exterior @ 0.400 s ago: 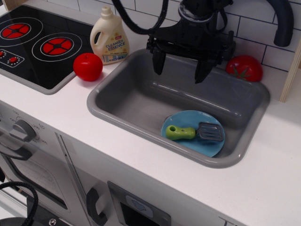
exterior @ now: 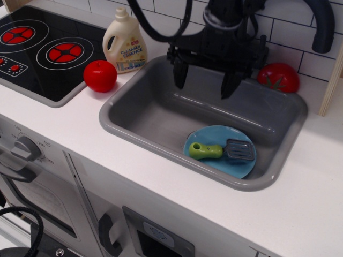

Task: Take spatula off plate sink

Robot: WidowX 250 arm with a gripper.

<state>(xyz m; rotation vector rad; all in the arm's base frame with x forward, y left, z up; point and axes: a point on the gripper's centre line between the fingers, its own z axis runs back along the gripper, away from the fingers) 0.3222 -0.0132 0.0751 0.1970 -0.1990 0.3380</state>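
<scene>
The spatula [exterior: 220, 150] lies flat on the light-blue plate [exterior: 225, 166], its lime-green handle pointing left and its grey slotted blade to the right. The plate sits in the front right corner of the grey sink [exterior: 139, 131]. My gripper [exterior: 204, 85] hangs open over the back middle of the sink, its two black fingers pointing down. It is above and behind the spatula, apart from it, and holds nothing.
A red tomato toy [exterior: 100, 75] and a cream detergent bottle [exterior: 125, 43] stand on the white counter left of the sink. Another red tomato [exterior: 278, 77] sits behind the sink's right corner. A black stovetop [exterior: 37, 51] is at far left. A dark faucet [exterior: 321, 24] is at top right.
The gripper has dropped slightly lower toward the sink. The spatula and plate have not moved.
</scene>
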